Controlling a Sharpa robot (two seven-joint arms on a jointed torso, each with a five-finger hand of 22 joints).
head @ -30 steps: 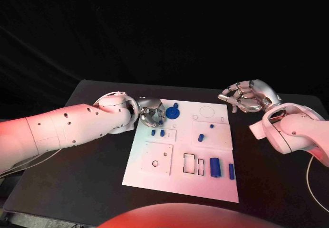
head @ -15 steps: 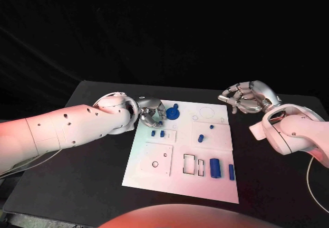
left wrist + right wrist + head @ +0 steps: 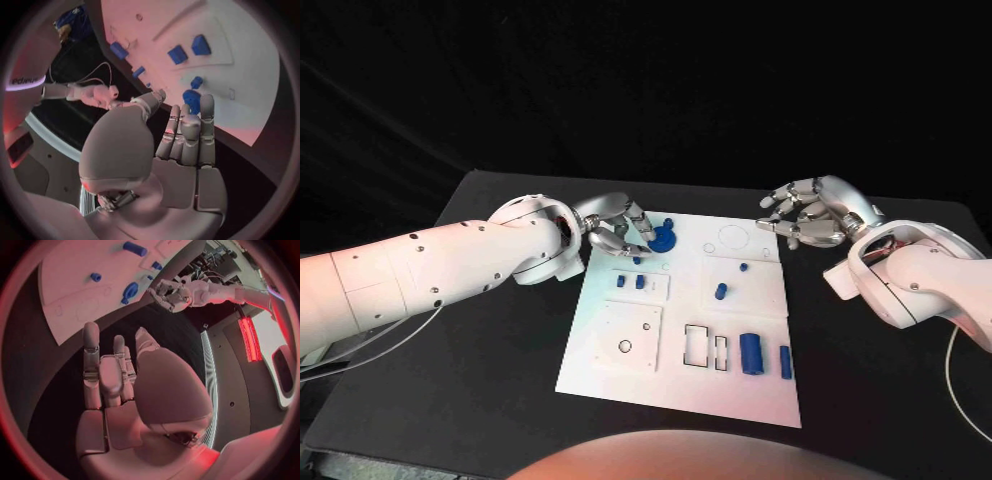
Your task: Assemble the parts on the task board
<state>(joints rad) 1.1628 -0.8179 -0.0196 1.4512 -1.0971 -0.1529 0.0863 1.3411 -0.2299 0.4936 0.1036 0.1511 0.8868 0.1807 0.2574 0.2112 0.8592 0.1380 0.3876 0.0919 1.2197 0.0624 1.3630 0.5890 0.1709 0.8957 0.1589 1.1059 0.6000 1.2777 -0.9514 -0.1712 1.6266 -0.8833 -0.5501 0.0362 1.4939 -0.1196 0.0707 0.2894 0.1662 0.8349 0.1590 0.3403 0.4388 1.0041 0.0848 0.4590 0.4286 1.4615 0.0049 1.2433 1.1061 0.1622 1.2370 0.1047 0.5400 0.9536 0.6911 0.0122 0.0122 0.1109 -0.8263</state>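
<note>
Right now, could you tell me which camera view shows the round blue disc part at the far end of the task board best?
The head view: the round blue disc part sits in plain sight on the task board, just beside the left hand. The left wrist view shows it partly hidden behind that hand's fingers. The right wrist view shows it small and edge-on.

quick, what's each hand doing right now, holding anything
Left hand: open, holding nothing, fingers beside the round blue disc part on the white task board.
Right hand: open, empty, off the board's far corner.
</note>
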